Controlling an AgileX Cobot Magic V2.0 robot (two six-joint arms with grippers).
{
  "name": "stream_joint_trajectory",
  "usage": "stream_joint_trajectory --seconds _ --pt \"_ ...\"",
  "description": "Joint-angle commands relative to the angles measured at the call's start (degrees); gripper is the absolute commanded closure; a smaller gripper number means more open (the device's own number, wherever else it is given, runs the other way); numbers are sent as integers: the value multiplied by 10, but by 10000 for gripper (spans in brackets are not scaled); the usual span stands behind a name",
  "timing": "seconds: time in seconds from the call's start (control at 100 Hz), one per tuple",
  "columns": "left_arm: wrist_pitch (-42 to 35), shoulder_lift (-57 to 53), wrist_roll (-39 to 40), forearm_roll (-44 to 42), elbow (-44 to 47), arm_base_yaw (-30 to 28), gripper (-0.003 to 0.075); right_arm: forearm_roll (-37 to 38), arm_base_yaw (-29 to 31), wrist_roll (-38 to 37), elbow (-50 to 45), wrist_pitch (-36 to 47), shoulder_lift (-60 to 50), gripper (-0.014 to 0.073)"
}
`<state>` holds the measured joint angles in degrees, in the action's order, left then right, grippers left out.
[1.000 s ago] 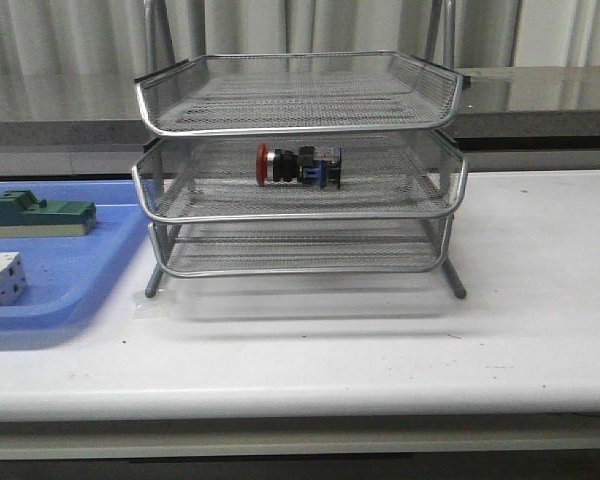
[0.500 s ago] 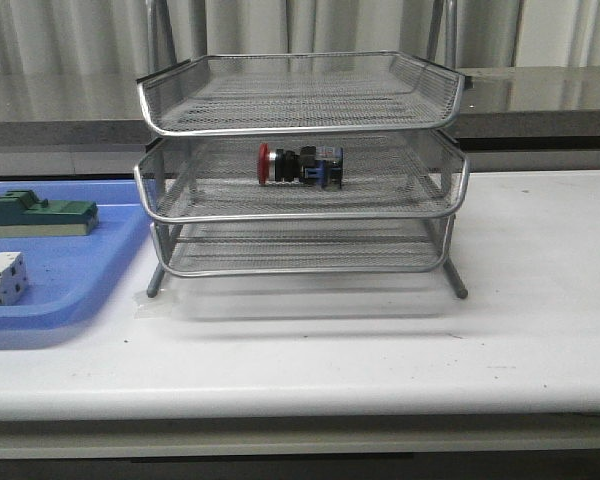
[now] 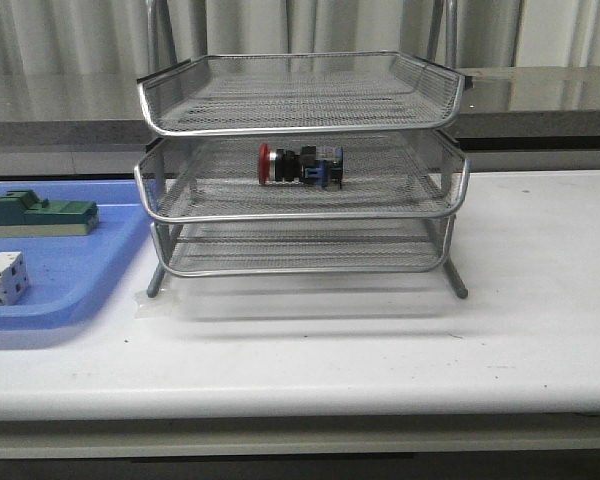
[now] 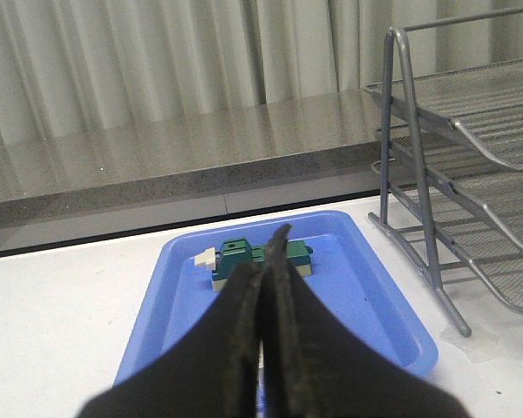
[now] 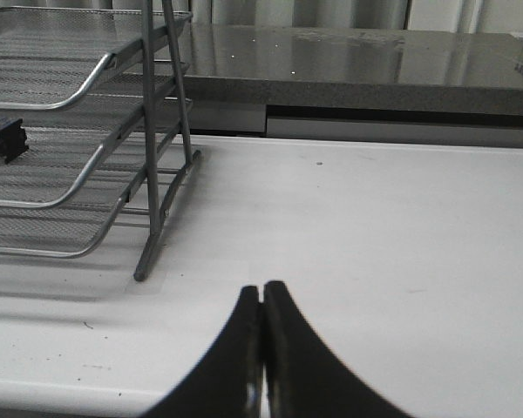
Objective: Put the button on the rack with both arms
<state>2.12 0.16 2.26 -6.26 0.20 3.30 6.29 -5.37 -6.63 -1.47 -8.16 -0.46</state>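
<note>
Red-capped black-collared push-button (image 3: 300, 165) lying on middle tier of silver wire-mesh rack (image 3: 300, 215), long axis parallel to worktop front edge. Left end effector (image 4: 263, 277) and right end effector (image 5: 262, 300) both pinched together, gripping nothing, well apart from rack; right sitting nearer.

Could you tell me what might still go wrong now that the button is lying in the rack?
1. The red-capped push-button lies on its side on the middle tier of the silver wire-mesh rack; its round collar might let it roll if the rack is bumped.
2. The shut right gripper sits well apart from the rack, but a careless swing could still knock it.
3. The shut left gripper points over the blue plastic tray and could clip it.
</note>
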Motion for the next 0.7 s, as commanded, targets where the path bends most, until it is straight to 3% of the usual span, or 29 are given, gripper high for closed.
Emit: stream_joint_trajectory --seconds 0.0,0.69 --pt "-55 -12 10 3 -1 -5 741 9 0 2 -1 46 -10 652" --pt "-74 -23 38 6 20 -19 741 9 0 2 -1 46 -10 652"
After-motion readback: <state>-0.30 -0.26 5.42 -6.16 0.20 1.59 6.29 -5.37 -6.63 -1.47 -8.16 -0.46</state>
